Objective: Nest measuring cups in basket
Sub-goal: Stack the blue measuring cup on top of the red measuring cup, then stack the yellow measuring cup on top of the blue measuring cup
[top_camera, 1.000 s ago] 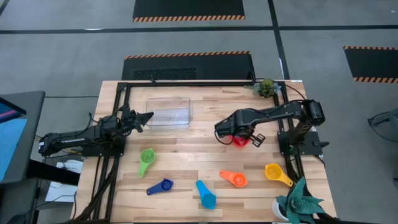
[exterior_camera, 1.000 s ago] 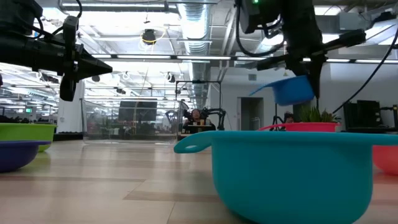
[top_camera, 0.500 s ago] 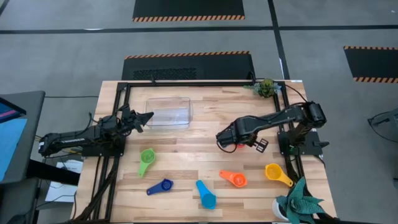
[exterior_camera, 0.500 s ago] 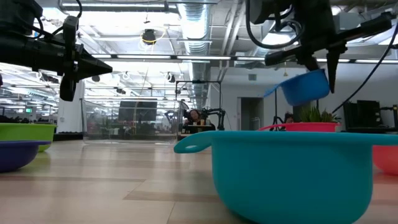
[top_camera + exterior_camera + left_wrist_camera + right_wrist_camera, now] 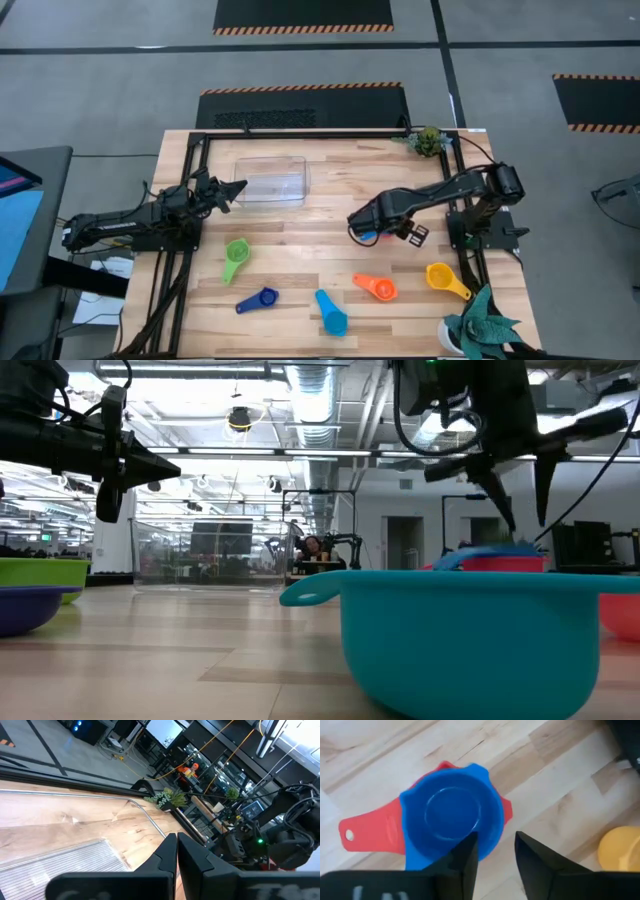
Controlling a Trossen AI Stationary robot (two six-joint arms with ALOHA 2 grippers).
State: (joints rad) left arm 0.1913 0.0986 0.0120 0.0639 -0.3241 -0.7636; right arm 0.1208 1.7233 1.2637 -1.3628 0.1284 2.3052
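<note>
The right claw (image 5: 492,862) hangs just above the blue cup (image 5: 451,816), its 2 fingers parted and holding nothing; the cup sits directly beneath, nested inside the red cup (image 5: 370,832) on the tabletop (image 5: 300,240). The red handle sticks out sideways from under the blue bowl, so the pair's long axis runs across the line of the claw's fingers. The basket (image 5: 272,180) lies well away from this claw, toward the far left of it, much nearer the left claw (image 5: 228,192), which is pinched closed on nothing just beside the basket's edge. The green cup (image 5: 235,258), dark blue cup (image 5: 258,300), light blue cup (image 5: 331,314), orange cup (image 5: 376,287) and yellow cup (image 5: 444,279) lie loose on the near side of the right claw, the orange 1 closest, I'd judge
</note>
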